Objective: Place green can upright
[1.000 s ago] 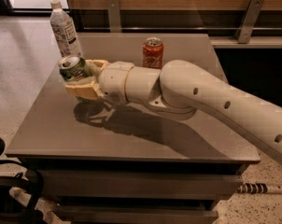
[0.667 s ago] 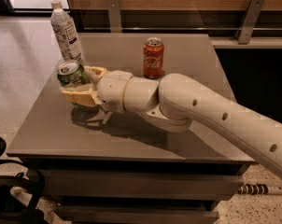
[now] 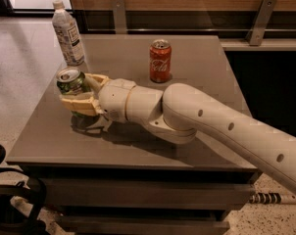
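The green can (image 3: pixel 71 85) stands upright near the left edge of the grey table (image 3: pixel 197 146), its pull-tab top facing up. My gripper (image 3: pixel 75 93) is closed around the can's body, one cream finger (image 3: pixel 79 104) in front of it and one behind. The can's base looks at or just above the table top. My white arm (image 3: pixel 202 126) reaches in from the right across the table's front half.
A red Coca-Cola can (image 3: pixel 160 60) stands upright at the table's middle back. A clear plastic bottle (image 3: pixel 68 33) with a white label stands at the back left corner, just behind the green can. The table's left edge is close to the gripper.
The gripper has moved with the green can toward the left front of the table and lowered it. The can stays upright in the grip.
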